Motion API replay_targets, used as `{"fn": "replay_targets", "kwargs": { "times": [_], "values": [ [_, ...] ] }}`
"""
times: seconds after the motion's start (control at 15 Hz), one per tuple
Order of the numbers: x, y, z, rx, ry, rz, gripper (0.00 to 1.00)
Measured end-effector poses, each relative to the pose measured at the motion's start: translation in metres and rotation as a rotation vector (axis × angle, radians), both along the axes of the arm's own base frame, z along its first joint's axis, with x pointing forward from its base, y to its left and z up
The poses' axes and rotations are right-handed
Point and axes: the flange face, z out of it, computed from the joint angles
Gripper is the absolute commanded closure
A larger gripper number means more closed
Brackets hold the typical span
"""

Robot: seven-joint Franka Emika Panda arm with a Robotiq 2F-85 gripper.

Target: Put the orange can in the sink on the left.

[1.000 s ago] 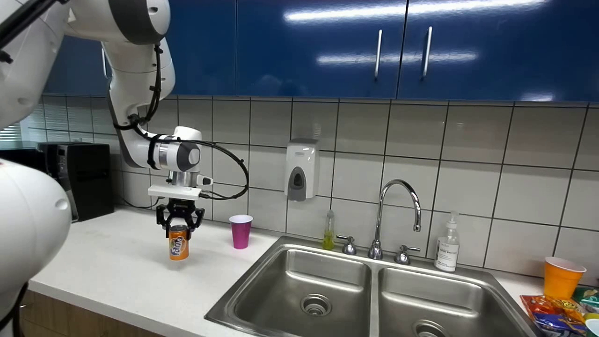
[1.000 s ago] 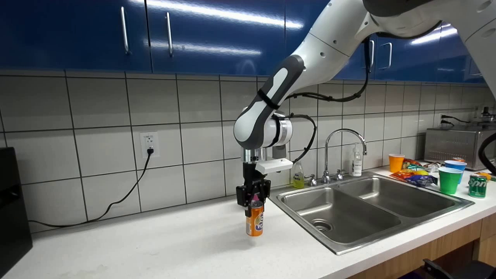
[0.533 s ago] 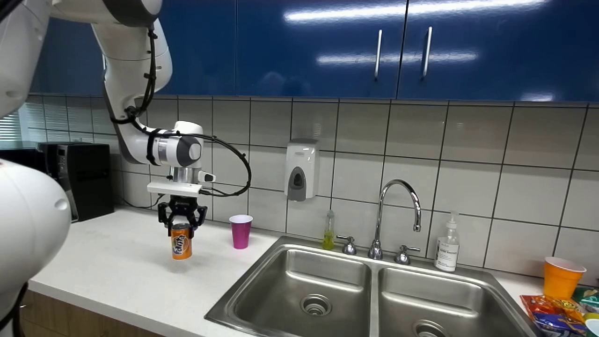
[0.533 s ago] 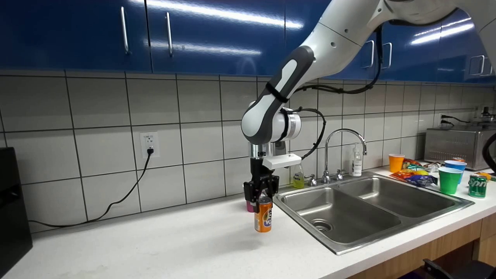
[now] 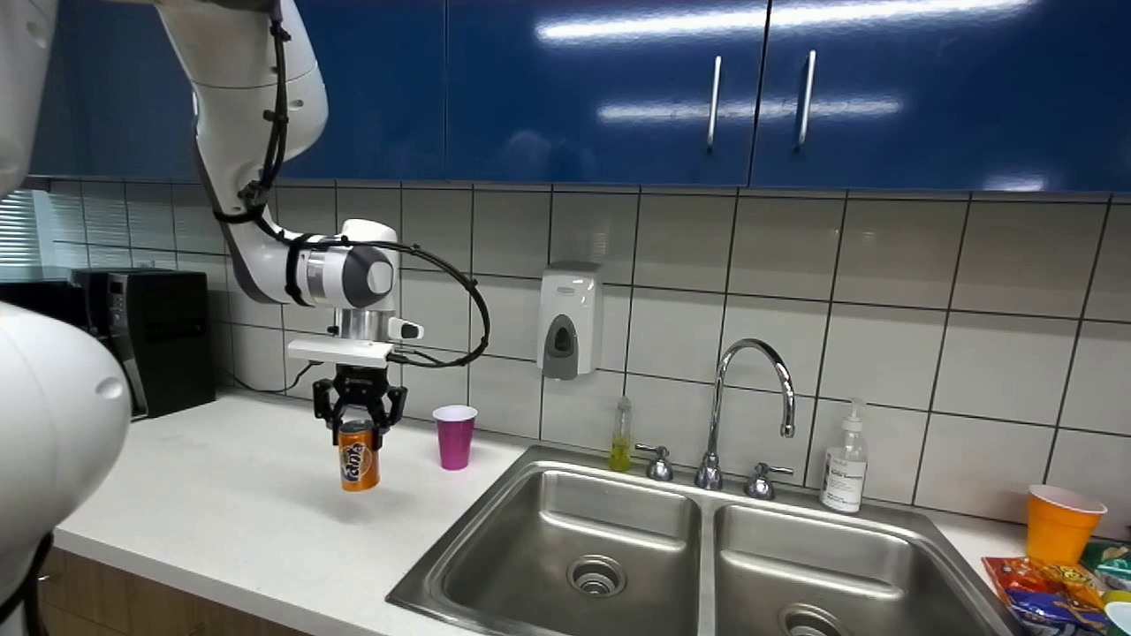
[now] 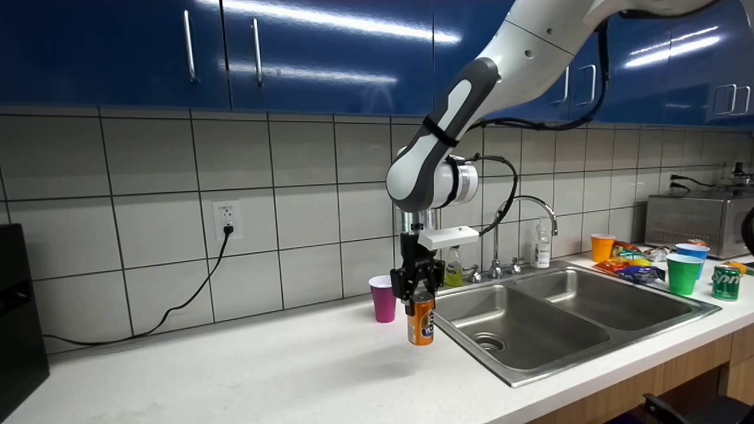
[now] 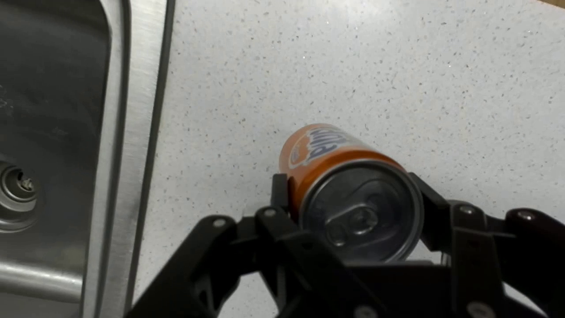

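One white arm (image 5: 231, 132) slants in from the upper left of an exterior view, its black gripper (image 5: 358, 434) pointing straight down and clamped around the upper part of the orange can (image 5: 359, 465). The can hangs roughly upright above the white counter (image 5: 221, 495). In the wrist view, a strip of counter and the steel rim (image 7: 141, 88) lie between it and the nearer sink basin (image 7: 48, 110). A pink cup (image 5: 455, 442) stands close by, toward the tiled wall (image 5: 671, 327), apart from the gripper. Faucet (image 5: 714, 424), yellow-green bottle (image 5: 620, 450) and pump bottle (image 5: 845, 477) line the back of the rim; past the farther basin (image 5: 831, 556) sit an orange cup (image 5: 1060, 528) and snack bags (image 5: 1051, 607).
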Motion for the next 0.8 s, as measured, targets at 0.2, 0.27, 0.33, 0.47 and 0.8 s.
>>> {"fn": "replay_targets", "kwargs": {
  "times": [0.2, 0.27, 0.33, 0.47, 0.8],
  "values": [
    [-0.005, -0.021, 0.0, -0.008, 0.007, -0.039, 0.61],
    [-0.006, -0.029, 0.001, -0.01, 0.009, -0.053, 0.61],
    [-0.007, -0.037, 0.001, -0.012, 0.01, -0.067, 0.61],
    [-0.009, -0.054, 0.002, -0.015, 0.012, -0.099, 0.61],
    [-0.015, -0.1, 0.01, -0.02, 0.007, -0.187, 0.61]
  ]
}}
